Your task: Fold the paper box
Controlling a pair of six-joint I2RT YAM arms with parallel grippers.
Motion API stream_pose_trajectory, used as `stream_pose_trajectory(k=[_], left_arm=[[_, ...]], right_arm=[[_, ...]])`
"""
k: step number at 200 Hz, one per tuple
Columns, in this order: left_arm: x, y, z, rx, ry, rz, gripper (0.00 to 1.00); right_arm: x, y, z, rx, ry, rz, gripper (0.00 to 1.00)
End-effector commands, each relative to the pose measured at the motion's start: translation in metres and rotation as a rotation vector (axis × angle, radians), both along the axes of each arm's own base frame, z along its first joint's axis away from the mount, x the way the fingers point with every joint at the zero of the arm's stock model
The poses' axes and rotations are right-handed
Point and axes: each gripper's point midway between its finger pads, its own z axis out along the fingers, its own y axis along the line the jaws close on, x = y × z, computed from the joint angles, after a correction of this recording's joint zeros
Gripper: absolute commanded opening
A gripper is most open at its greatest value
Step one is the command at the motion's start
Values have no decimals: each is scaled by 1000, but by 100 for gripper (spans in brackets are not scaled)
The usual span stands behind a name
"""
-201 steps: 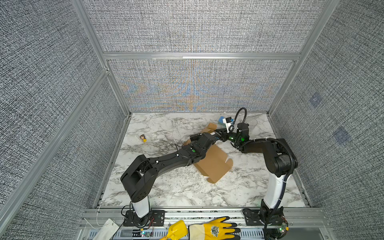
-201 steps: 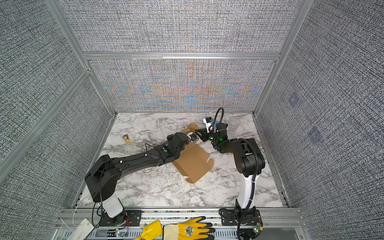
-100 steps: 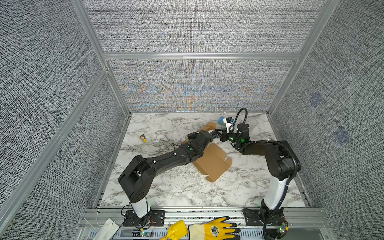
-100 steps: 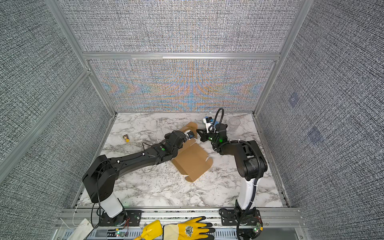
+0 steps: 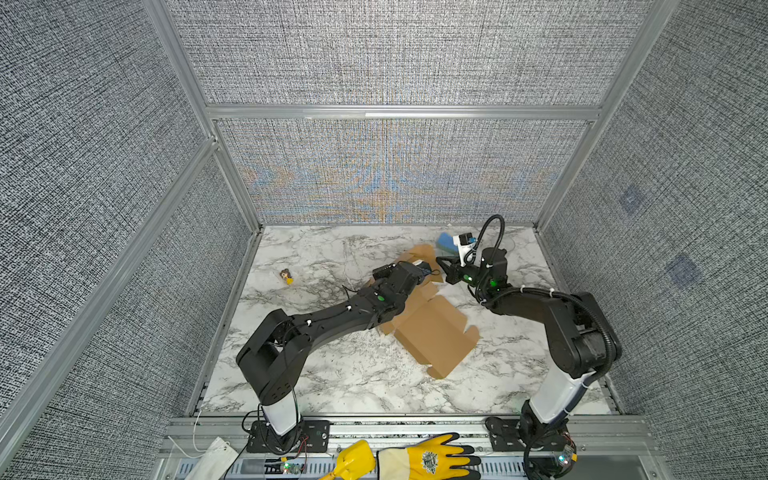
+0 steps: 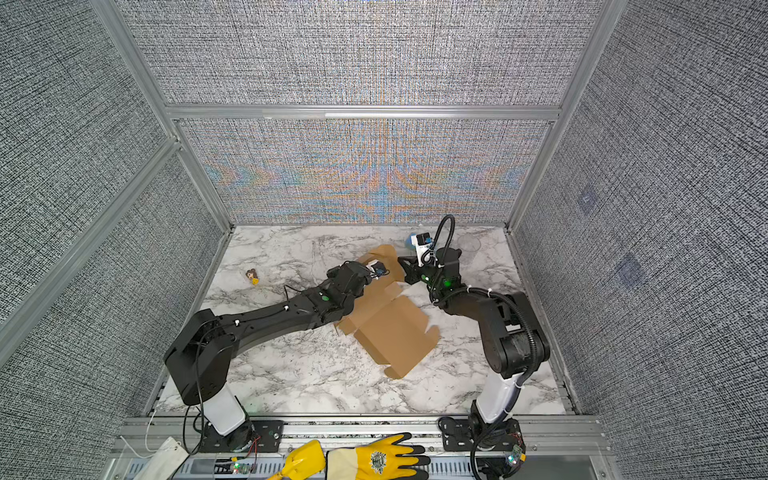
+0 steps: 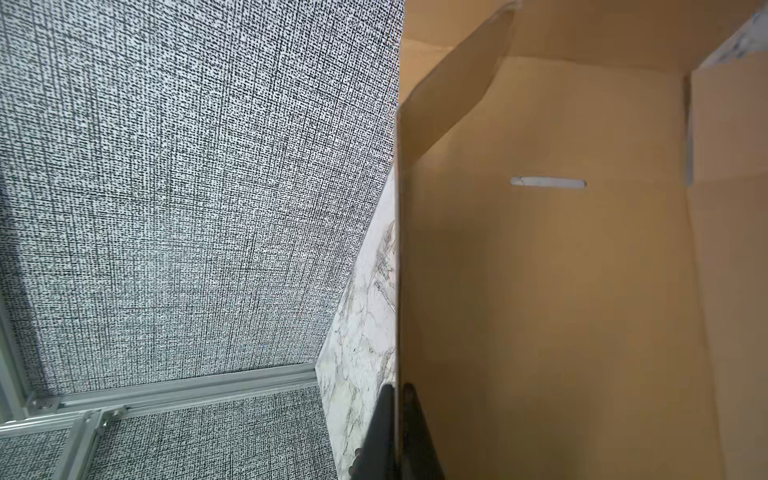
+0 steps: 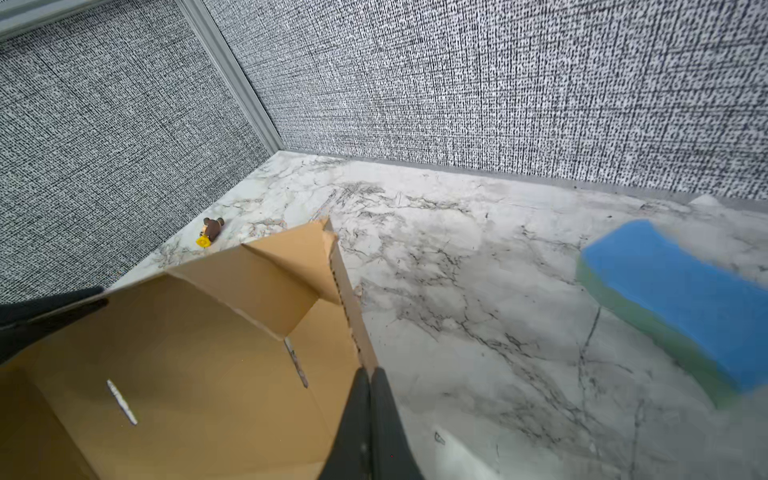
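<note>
The paper box (image 5: 432, 332) (image 6: 390, 332) is a brown cardboard sheet, mostly flat on the marble table, with its far flaps raised. My left gripper (image 7: 398, 388) is shut on the edge of one upright flap (image 7: 540, 270); in both top views it sits at the sheet's far end (image 5: 426, 270) (image 6: 376, 270). My right gripper (image 8: 369, 374) is shut on the corrugated edge of the neighbouring flap (image 8: 345, 282); in both top views it (image 5: 440, 262) (image 6: 401, 261) faces the left gripper closely. The left gripper's dark fingers (image 8: 50, 307) show at the box's opposite side.
A blue sponge (image 5: 445, 241) (image 6: 411, 240) (image 8: 673, 299) lies just behind the right gripper near the back wall. A small brown and yellow toy (image 5: 286, 276) (image 6: 252, 276) (image 8: 211, 230) sits at the far left. A yellow glove (image 5: 424, 459) lies on the front rail.
The right gripper's jaws have closed on the flap's edge. The left arm has drawn back slightly to the left, and the sheet has shifted a little toward the front.
</note>
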Motion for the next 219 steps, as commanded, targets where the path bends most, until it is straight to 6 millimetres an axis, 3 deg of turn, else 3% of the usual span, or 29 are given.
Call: stream_pose_trajectory(k=[1, 61, 88, 111, 130, 171, 219], left_arm=[[1, 2, -4, 21, 4, 1, 1], [13, -2, 3, 30, -29, 8, 1], [12, -1, 4, 18, -27, 13, 1], [11, 1, 6, 4, -28, 23, 1], [10, 3, 6, -11, -21, 31, 1], [7, 5, 2, -31, 3, 40, 1], [5, 3, 2, -53, 21, 35, 1]], right_arm=[[-6, -1, 6, 1, -15, -5, 0], [-22, -5, 12, 35, -2, -43, 4], [-27, -22, 6, 44, 66, -145, 26], [-35, -37, 0, 79, 151, -231, 39], [-41, -42, -12, 82, 229, -268, 43], [-49, -31, -36, 87, 308, -213, 46], [-31, -5, -58, 93, 387, -106, 52]])
